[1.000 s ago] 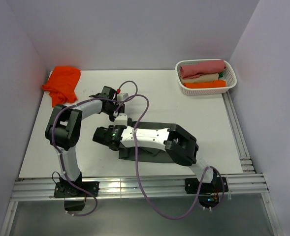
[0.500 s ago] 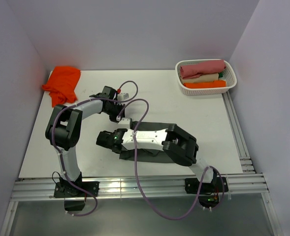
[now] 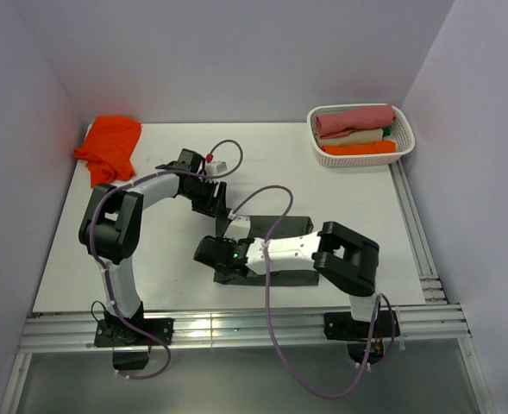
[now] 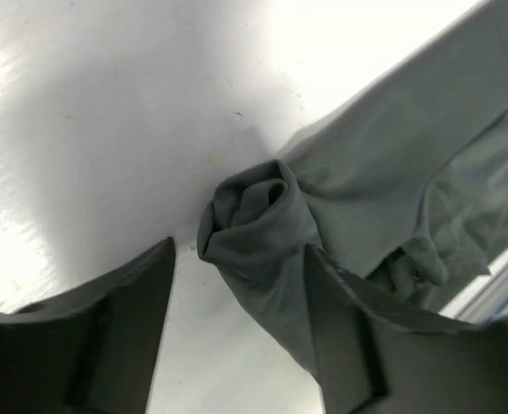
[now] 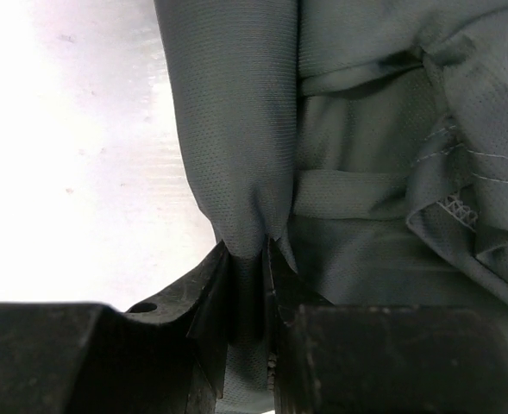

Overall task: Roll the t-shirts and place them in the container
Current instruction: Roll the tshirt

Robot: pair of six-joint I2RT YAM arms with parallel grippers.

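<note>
A white worktop [image 3: 340, 207] sits between pale lilac walls [image 3: 236, 60]. At its centre lies a half-rolled dark grey cotton t-shirt [image 3: 264, 222]. The left end effector [image 4: 236, 250] gapes empty astride the roll's end. The right end effector [image 5: 247, 259] pinches a fold. A bright orange t-shirt [image 3: 111, 147] lies upper left.

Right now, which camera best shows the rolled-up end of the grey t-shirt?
The left wrist view: the rolled end of the grey t-shirt faces the lens, its spiral plain. The right wrist view shows the roll's side, pinched by the right gripper. From above, arms cover most of it.
</note>
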